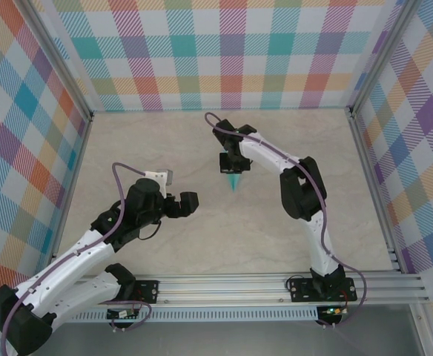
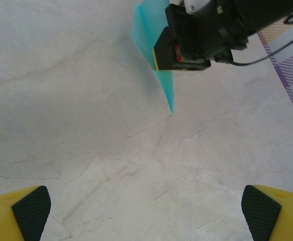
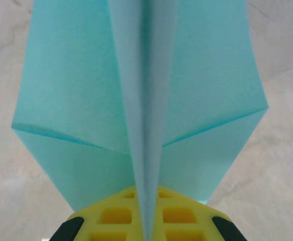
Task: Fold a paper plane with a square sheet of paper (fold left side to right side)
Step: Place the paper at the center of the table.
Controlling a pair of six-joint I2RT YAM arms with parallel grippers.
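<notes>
Top view, right arm: we are seeing the right gripper (image 1: 233,166) hanging over the middle of the pale marbled tabletop (image 1: 150,148) and pinching the slim, pointed light-turquoise paper plane (image 1: 235,180). Its black body is covering most of the paper, leaving only the tip showing.
Top view, left arm: the left gripper (image 1: 194,202) is hovering well apart to the left, carrying nothing; its gap is hard to make out here.
Left wrist view: its yellow fingers with black pads (image 2: 32,211) are sitting in opposite bottom corners, spread wide, with bare table between them. The plane is roughly level, pointing to the front of the table; we cannot tell whether the tip is touching. The frame edge and the right arm are hiding its rear part.
Right wrist view: the yellow fingers (image 3: 116,217) are clamping the plane's centre fold, with the wings spreading to both sides. The far end is running off the top edge.
</notes>
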